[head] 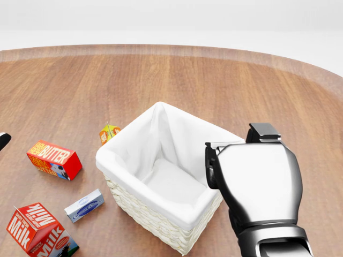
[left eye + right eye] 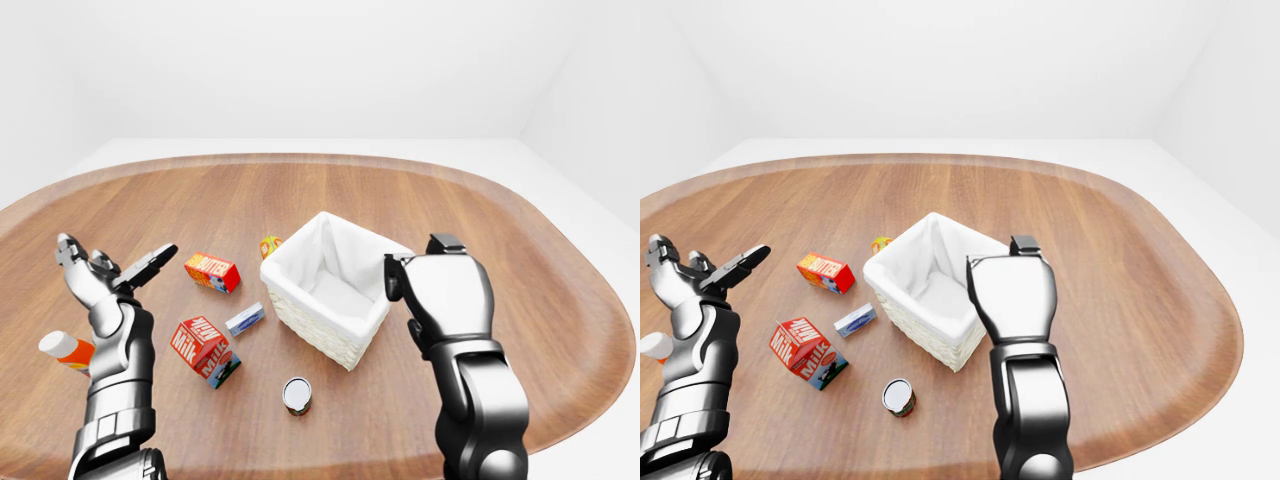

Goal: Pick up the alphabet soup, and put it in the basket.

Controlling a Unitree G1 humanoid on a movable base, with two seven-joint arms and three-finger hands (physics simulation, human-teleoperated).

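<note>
Right hand [image 2: 437, 290] raised beside basket [image 2: 330, 288], back of palm to the cameras, grip not possible to tell, holding nothing visible. Left hand [image 2: 100, 275] spread open. Alphabet soup [image 2: 296, 394] most likely hidden behind the right palm; better move over the basket first, then open.

The right hand [image 1: 257, 182] covers the basket's [image 1: 161, 160] right corner in the head view, its fingers unseen. The milk carton [image 1: 37, 233] is cut off at the bottom edge there. The visible can's [image 2: 296, 394] label is too small to read.
</note>
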